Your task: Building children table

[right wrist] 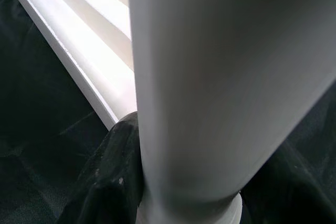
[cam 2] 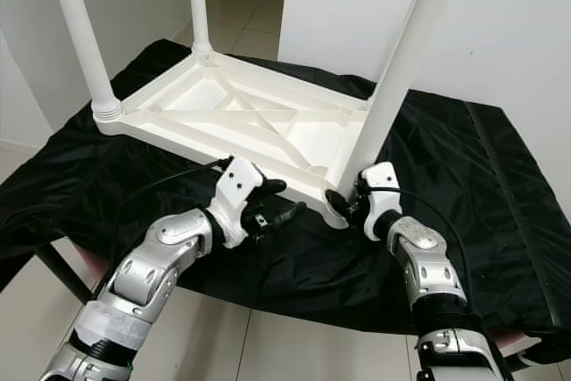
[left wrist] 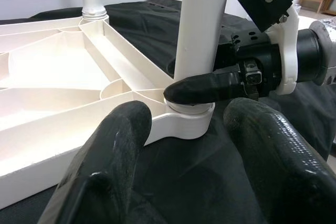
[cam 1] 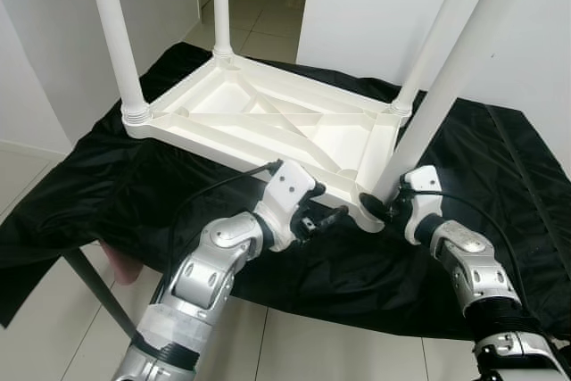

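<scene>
The white plastic table top (cam 1: 268, 118) lies upside down on a black cloth (cam 1: 134, 185). My right gripper (cam 1: 382, 207) is shut on the base of the near leg (cam 1: 437, 104), which stands slanted in the near right corner socket (left wrist: 184, 124). One black finger (left wrist: 199, 88) wraps the leg (left wrist: 205, 24) just above the socket; the right wrist view has the leg (right wrist: 210, 77) close up between the fingers (right wrist: 113, 182). My left gripper (cam 1: 332, 216) is open just in front of the top's near edge, pointing at that socket, with nothing between its fingers (left wrist: 113, 145).
Three other white legs stand up from the far left (cam 1: 116, 33), back (cam 1: 221, 2) and far right (cam 1: 434, 37) corners. White walls close in on both sides, with tiled floor (cam 1: 268, 15) behind. The cloth hangs over the near edge; a dark support leg (cam 1: 98, 292) slants below.
</scene>
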`<state>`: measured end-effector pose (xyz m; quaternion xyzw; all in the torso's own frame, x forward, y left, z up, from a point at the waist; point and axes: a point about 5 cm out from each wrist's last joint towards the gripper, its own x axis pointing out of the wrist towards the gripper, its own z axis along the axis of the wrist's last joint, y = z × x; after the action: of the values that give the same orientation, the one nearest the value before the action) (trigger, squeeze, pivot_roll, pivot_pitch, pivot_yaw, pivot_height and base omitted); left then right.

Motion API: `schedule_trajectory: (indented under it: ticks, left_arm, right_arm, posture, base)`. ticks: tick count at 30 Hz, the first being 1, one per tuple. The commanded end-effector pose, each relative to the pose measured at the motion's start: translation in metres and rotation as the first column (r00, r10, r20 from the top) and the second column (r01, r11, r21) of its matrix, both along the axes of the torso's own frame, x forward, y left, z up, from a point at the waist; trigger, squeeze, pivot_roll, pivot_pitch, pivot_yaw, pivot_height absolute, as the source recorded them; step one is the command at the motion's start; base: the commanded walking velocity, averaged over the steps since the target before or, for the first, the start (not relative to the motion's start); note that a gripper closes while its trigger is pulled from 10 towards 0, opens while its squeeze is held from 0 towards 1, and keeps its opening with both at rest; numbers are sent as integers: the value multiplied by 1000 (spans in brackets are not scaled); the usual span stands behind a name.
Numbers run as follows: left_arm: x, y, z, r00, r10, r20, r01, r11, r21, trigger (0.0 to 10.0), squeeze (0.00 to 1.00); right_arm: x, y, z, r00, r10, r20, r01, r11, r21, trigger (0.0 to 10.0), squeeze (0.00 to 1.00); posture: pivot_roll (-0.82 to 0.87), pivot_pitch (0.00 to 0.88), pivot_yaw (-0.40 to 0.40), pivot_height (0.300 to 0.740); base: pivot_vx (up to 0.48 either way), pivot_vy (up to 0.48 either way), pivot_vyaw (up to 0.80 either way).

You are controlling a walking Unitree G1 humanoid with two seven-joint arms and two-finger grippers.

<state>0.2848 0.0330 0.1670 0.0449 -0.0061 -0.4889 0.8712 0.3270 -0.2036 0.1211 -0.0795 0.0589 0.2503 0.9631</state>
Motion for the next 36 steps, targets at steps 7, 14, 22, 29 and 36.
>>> schedule_trajectory:
  ticks: [7,14,22,29,36]
  left_arm:
    - [1,1,-2,999,43,-8,-43,999,8,10000,0]
    - [-1,1,-4,999,44,-14,-44,999,7,10000,0]
    - [-1,1,-4,999,42,-15,-42,999,6,10000,0]
    - [0,0,-3,999,33,-12,-33,999,9,10000,0]
    - [1,-1,-2,999,36,-9,-36,999,8,10000,0]
  right_arm:
    - [0,7,-9,998,-41,-49,42,999,20,10000,0]
    - [-2,10,-9,978,-205,-49,208,977,57,10000,0]
    - [-3,14,-9,937,-346,-44,349,933,93,10000,0]
    - [4,13,-8,740,-672,-37,670,730,134,10000,0]
    - [2,28,-2,504,-862,-50,854,488,181,10000,0]
  posture:
    - [2,0,-100,740]
    - [-1,1,-106,740]
    - [-7,0,-100,740]
    - [-9,0,-92,740]
    - [4,0,-103,740]
  base:
    - [0,0,0]
    - [0,0,0]
    - [0,0,0]
    - [0,0,0]
    - [0,0,0]
